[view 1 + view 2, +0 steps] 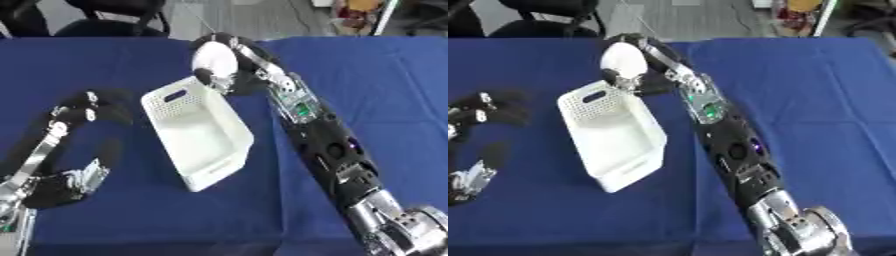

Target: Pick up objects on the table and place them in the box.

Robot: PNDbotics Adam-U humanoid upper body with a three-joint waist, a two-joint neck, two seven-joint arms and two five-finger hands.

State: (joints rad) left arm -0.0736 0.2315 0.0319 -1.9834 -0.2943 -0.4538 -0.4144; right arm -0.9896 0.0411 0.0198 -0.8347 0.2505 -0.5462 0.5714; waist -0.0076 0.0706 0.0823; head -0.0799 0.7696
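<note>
Clasping a white round object (214, 60) — right hand (229, 75), fingers curled, above the box (199, 131).

Whole table is under a blue cloth (131, 220) with a seam or fold running down right of the middle. Behind it is grey floor (245, 17), a black chair (109, 17) at top left, and some colourful clutter (354, 15) at top right - can't make out what.

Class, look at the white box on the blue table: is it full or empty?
Empty: the white box shows only its bare white floor. The white round object is in the right hand, above the far rim.
</note>
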